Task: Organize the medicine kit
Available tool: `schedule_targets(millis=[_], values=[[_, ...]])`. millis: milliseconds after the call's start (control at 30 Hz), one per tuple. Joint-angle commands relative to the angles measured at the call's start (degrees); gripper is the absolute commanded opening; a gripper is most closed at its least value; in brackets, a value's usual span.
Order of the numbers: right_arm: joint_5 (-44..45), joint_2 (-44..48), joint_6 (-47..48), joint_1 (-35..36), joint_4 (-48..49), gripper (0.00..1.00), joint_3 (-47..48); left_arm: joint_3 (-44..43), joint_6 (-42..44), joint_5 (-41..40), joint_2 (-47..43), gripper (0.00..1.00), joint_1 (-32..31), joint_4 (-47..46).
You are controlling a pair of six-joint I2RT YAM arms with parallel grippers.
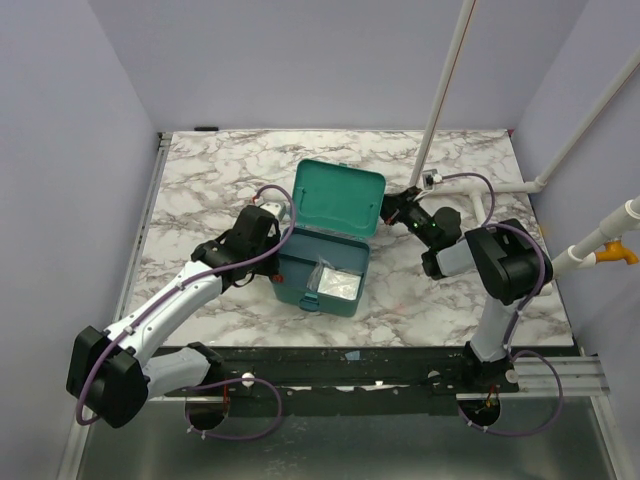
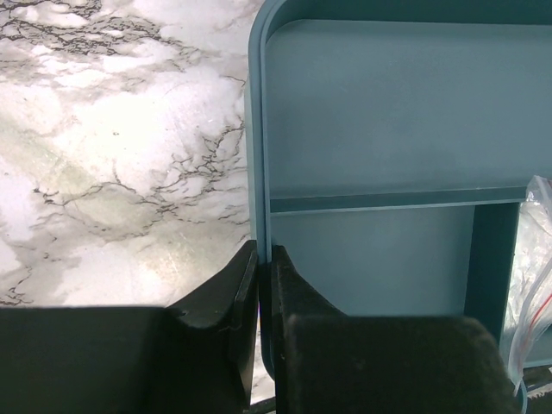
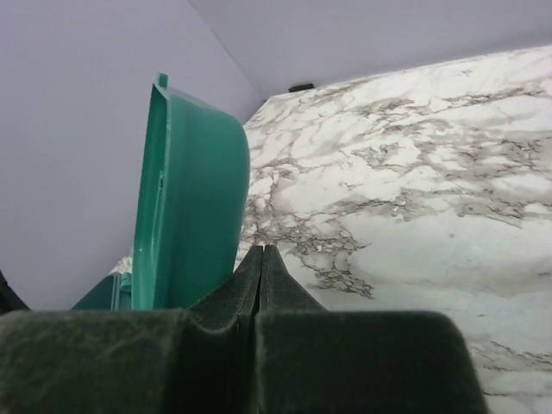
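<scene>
The teal-green medicine kit (image 1: 300,268) stands open mid-table with its lid (image 1: 340,198) raised upright. A clear plastic bag (image 1: 335,283) lies inside the box. My left gripper (image 1: 281,228) is shut on the kit's left wall: in the left wrist view the wall (image 2: 259,129) runs between the two fingers, one outside and one inside, at the gripper (image 2: 263,254). The bag's edge (image 2: 530,259) shows at the right of that view. My right gripper (image 1: 388,210) is shut with nothing in it, just right of the lid. In the right wrist view the lid (image 3: 190,198) stands left of the gripper (image 3: 261,252).
The marble table (image 1: 210,180) is walled on three sides. White pipes (image 1: 445,90) slant up at the back right, and one with an orange fitting (image 1: 620,255) juts in from the right. A divider (image 2: 397,201) splits the box interior.
</scene>
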State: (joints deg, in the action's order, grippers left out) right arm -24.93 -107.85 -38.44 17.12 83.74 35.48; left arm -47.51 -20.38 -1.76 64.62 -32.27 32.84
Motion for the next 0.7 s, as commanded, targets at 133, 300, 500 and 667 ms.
schedule_targets(millis=[133, 300, 500, 667], values=[[-6.72, 5.61, 2.68, 0.43, 5.47, 0.01, -0.78, -0.28, 0.04, 3.32, 0.71, 0.0, -1.39, 1.27], [-8.74, 8.35, 1.76, 0.5, 5.55, 0.01, -0.85, -1.25, -0.1, 3.53, 0.38, 0.0, -1.39, 1.52], [-10.77, 11.39, 1.57, 0.79, 4.35, 0.01, -1.31, -1.27, -1.04, 3.82, 0.86, 0.0, -1.37, 1.36], [-12.07, 13.22, 2.17, 2.14, 2.9, 0.01, -1.71, -1.53, -2.18, 3.33, 0.18, 0.02, -1.34, 0.93]])
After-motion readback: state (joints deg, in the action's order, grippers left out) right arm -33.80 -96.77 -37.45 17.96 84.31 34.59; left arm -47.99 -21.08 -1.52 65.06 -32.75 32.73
